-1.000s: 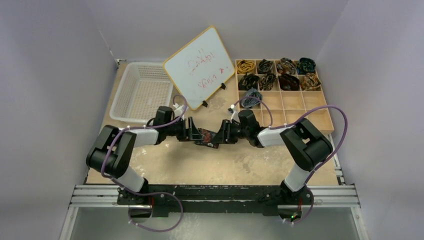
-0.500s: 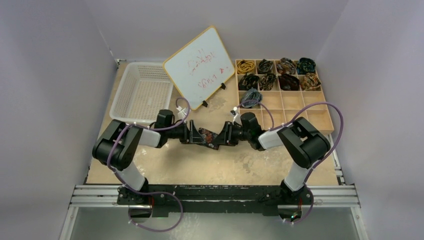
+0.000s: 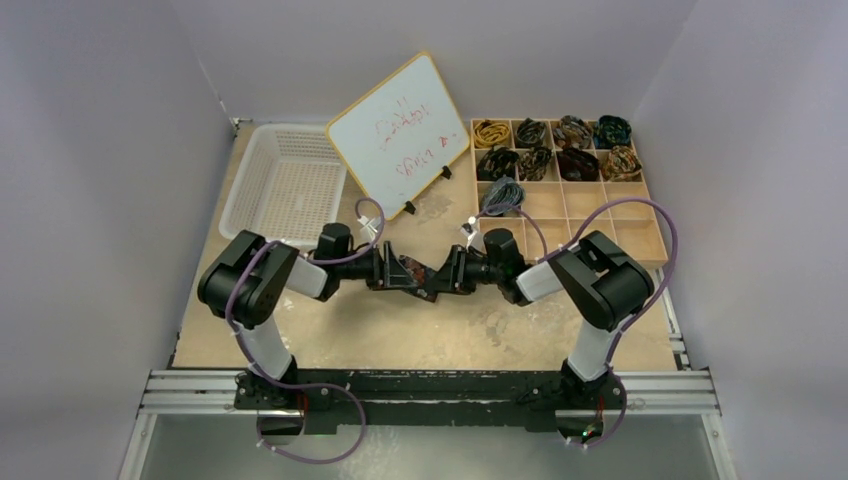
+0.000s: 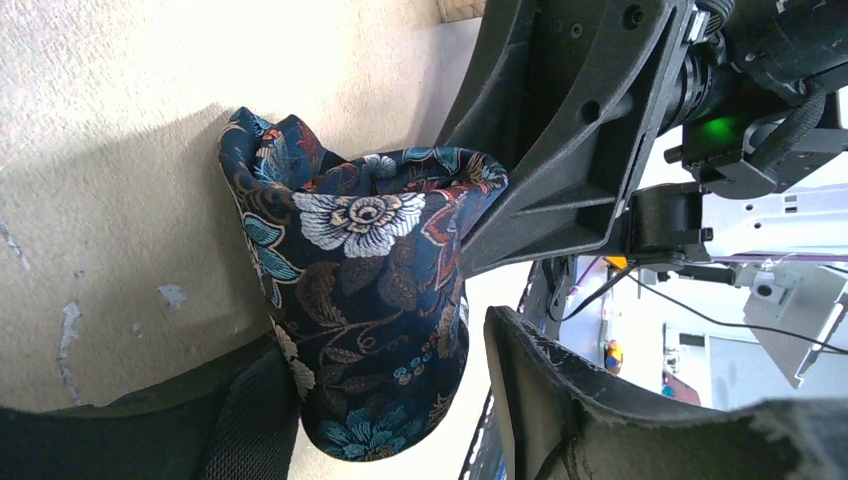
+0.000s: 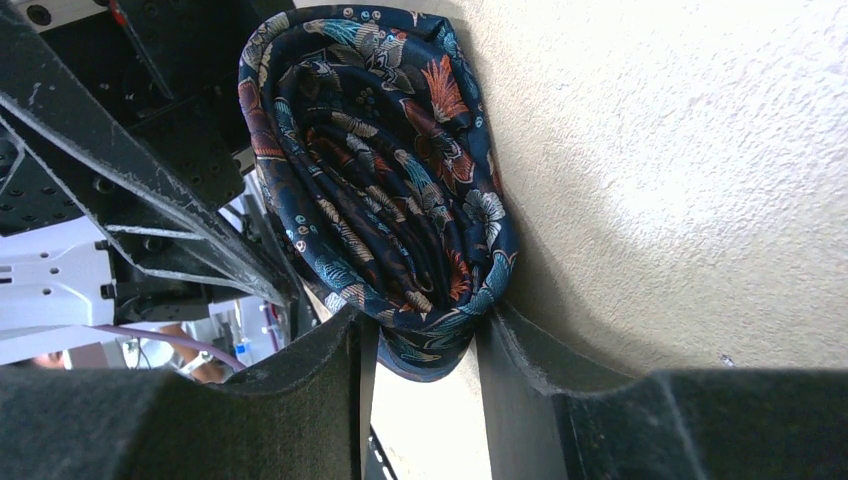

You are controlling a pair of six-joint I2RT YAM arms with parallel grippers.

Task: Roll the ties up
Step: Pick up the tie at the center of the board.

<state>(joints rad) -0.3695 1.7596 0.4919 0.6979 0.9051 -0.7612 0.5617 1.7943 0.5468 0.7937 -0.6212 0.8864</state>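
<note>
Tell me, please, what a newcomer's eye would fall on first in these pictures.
First, the rolled navy floral tie at mid-table, caught between the left hand and the right hand, which meet head-on; the right one pinches it. Next, the wooden tray at the far right, with coiled ties in its far compartments. A tilted whiteboard with red scribbles stands at far centre, beside a white basket.

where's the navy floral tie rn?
Navy floral tie: top view, mid-table, near side of the whiteboard, coiled between left gripper and right gripper; the right's fingers pinch it.
</note>
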